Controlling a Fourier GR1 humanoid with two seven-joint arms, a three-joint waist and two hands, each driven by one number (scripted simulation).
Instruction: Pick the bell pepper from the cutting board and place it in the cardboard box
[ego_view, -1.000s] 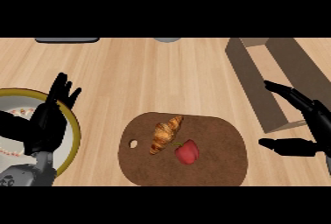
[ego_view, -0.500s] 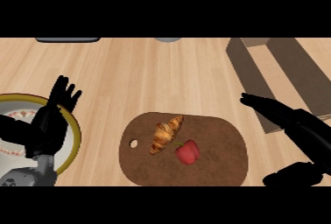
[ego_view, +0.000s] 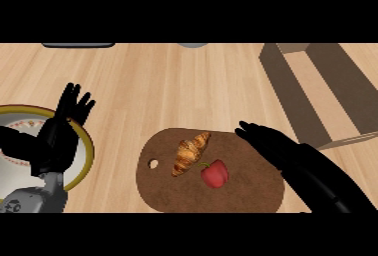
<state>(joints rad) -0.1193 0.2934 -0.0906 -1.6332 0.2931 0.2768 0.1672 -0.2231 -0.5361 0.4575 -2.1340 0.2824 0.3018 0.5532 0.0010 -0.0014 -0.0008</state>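
Observation:
A red bell pepper (ego_view: 215, 173) lies on the dark brown cutting board (ego_view: 170, 192), right of a croissant (ego_view: 189, 152). My right hand (ego_view: 284, 152) is open, fingers straight, stretched over the board's right edge just right of the pepper and not touching it. The cardboard box (ego_view: 325, 95) stands open at the upper right. At the left my left hand (ego_view: 59, 135) rests open, fingers up, over a plate.
A yellow-rimmed plate (ego_view: 87, 150) sits at the left edge under the left hand. A dark object (ego_view: 77, 45) and a grey round one (ego_view: 193, 45) show at the counter's far edge. Bare wooden counter lies between the board and the box.
My right hand has swung left from beside the box to over the board's right edge, close to the pepper. The left hand, pepper and croissant have not moved.

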